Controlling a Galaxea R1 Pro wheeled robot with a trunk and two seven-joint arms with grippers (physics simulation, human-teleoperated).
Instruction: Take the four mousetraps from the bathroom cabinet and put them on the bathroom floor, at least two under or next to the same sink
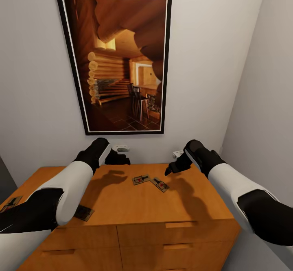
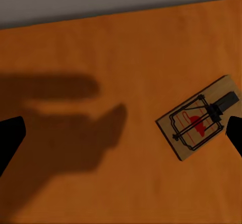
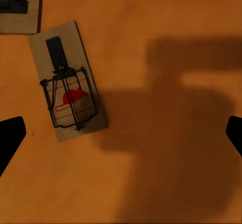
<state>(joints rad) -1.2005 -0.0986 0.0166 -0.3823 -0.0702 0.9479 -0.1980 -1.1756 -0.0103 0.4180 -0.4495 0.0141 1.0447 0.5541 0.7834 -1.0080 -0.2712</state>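
Mousetraps: from my head camera, two point(image 1: 141, 179) point(image 1: 160, 184) lie mid-surface on the cabinet point(image 1: 122, 206), one point(image 1: 83, 212) beside my left arm, one point(image 1: 11, 203) far left. My left tool point(image 1: 118, 158) and right tool point(image 1: 170, 169) hover above. Left wrist: tool point(image 2: 121, 138) spread, wooden board point(image 2: 199, 118), wire, red mark. Right wrist: tool point(image 3: 121, 138) spread, trap point(image 3: 67, 81) flat.

The cabinet point(image 1: 122, 206) fills the lower frame, its flat orange-brown surface carrying four mousetraps: two just beside each other at centre point(image 1: 141, 179) point(image 1: 160, 184), one near the front edge at lower left point(image 1: 84, 212), one at far left point(image 1: 11, 203).
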